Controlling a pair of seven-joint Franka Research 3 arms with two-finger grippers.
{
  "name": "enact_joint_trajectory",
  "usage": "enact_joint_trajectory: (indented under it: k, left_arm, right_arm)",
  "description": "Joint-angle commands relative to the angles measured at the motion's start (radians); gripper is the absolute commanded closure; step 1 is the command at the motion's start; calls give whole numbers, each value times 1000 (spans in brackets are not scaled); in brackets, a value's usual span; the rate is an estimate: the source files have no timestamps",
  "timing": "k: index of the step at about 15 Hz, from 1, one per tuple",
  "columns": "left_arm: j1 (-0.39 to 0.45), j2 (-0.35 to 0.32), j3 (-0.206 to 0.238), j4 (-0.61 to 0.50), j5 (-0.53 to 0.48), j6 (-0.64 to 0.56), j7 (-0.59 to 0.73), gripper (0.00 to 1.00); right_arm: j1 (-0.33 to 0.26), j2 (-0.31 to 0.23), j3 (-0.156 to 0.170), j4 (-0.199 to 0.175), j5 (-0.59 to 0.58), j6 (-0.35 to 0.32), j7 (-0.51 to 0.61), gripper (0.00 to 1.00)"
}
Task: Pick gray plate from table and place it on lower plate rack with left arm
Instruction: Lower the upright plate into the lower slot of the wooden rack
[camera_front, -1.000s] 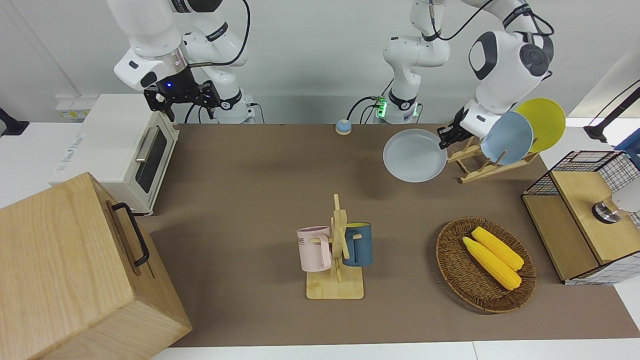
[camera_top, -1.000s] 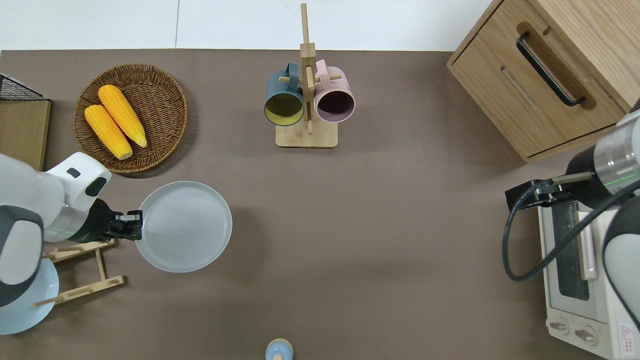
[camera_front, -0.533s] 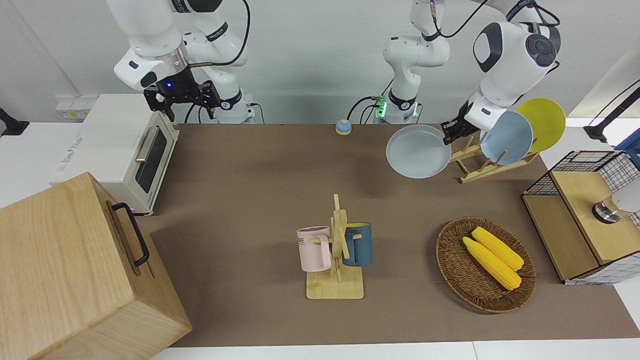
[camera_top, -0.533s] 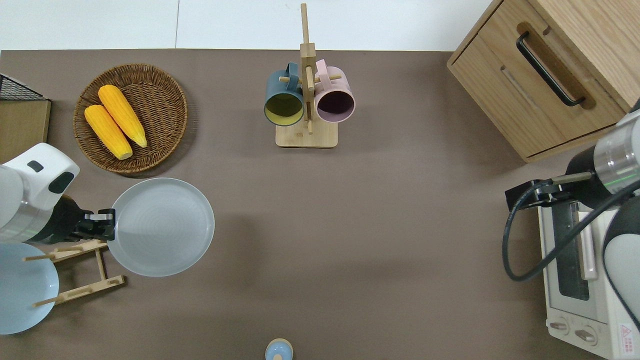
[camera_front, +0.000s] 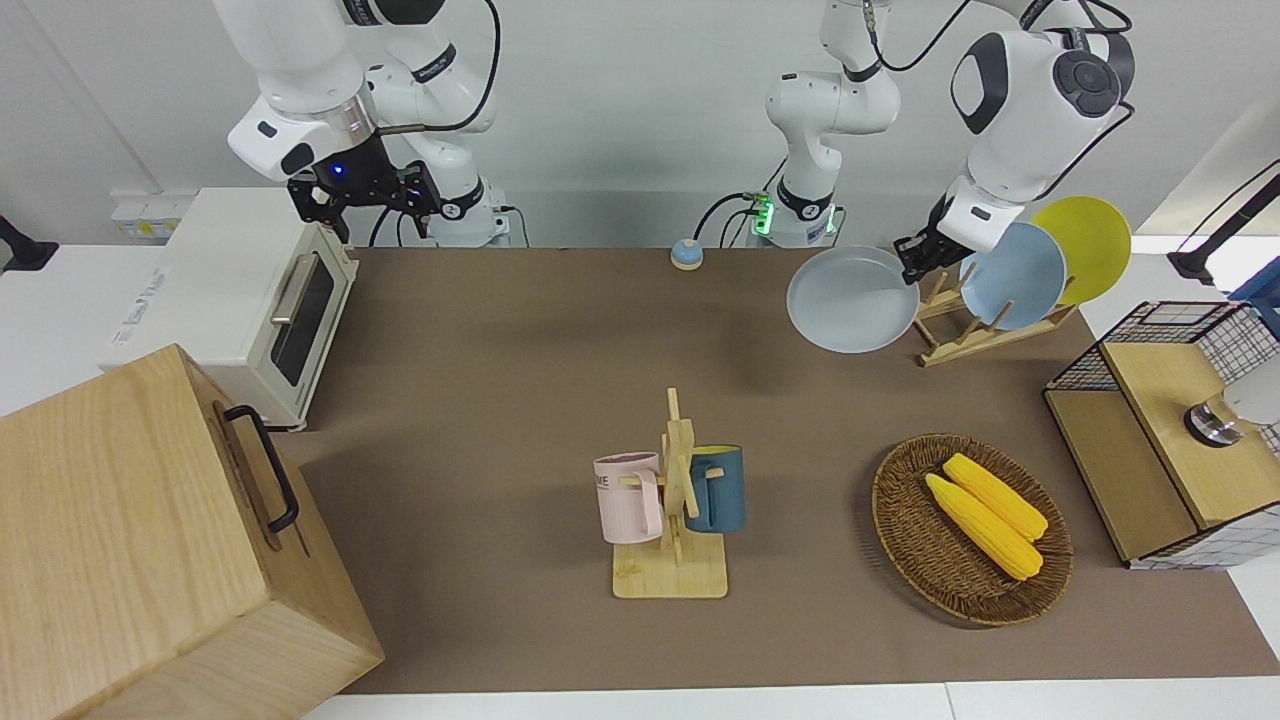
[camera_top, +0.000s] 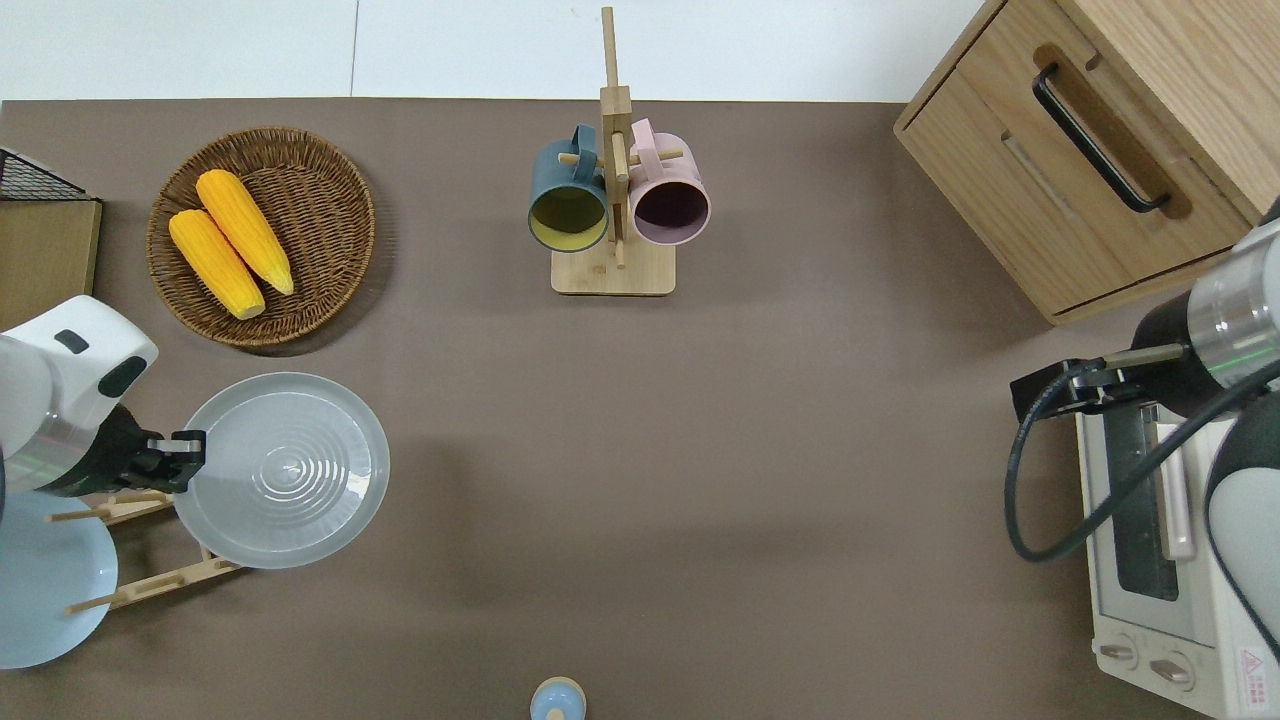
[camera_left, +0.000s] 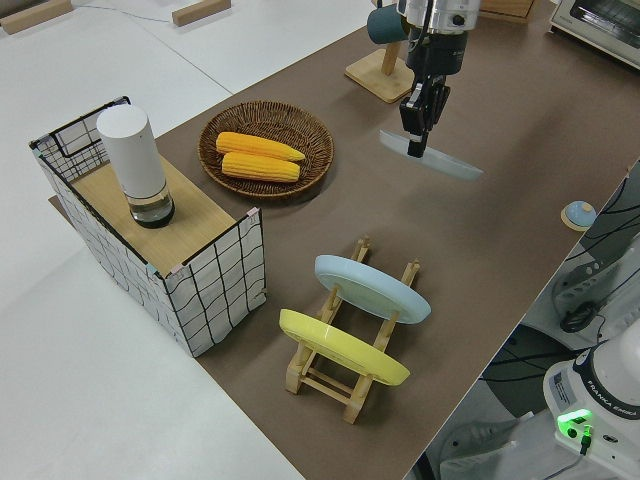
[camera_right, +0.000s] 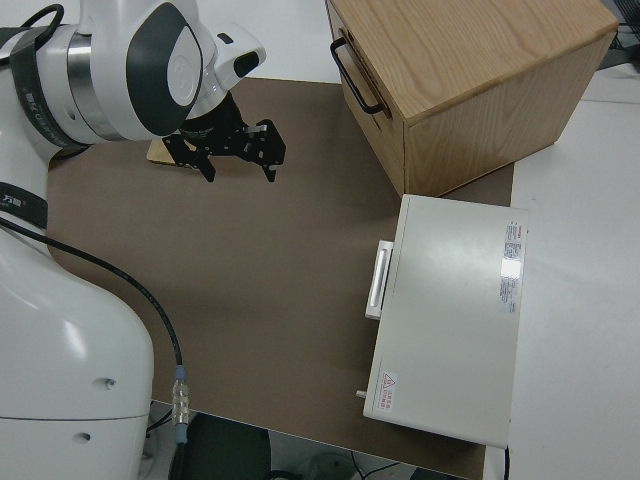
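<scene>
My left gripper (camera_front: 912, 258) is shut on the rim of the gray plate (camera_front: 852, 300) and holds it nearly flat in the air. In the overhead view the left gripper (camera_top: 185, 462) and the plate (camera_top: 282, 470) are over the table (camera_top: 640, 500), and the plate's edge overlaps the free end of the lower plate rack (camera_top: 150, 585). The light-wood rack (camera_front: 950, 345) holds a sky-blue plate (camera_front: 1015, 275) and a yellow plate (camera_front: 1090, 245) in its slots toward the left arm's end. The left side view shows the plate (camera_left: 435, 157) well above the mat. My right gripper (camera_right: 235, 160) is parked and open.
A wooden mug stand (camera_front: 672, 520) with two mugs stands mid-table. A wicker basket (camera_front: 905, 540) holds corn. A wire crate (camera_front: 1160, 430) is at the left arm's end. A toaster oven (camera_front: 250, 300) and a wooden cabinet (camera_front: 150, 540) are at the right arm's end. A small bell (camera_front: 686, 254) sits near the robots.
My left gripper has carried the gray plate toward the rack at the left arm's end; the plate's edge now overlaps the rack's free end. The right arm has not moved.
</scene>
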Motion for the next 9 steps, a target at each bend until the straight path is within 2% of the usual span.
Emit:
enact_joint_trajectory:
  k: [1, 6, 9]
  left_arm:
    - [-14, -8, -26, 12, 159, -83, -60, 1000]
    - [-14, -6, -61, 10, 355, -169, -92, 1000]
    - [-14, 0, -66, 4, 386, -184, -175, 1000]
  right_arm:
    - [-23, -2, 21, 7, -5, -11, 12, 17]
    - [-23, -2, 21, 7, -6, -11, 12, 17]
    - [-23, -2, 21, 7, -6, -11, 12, 17]
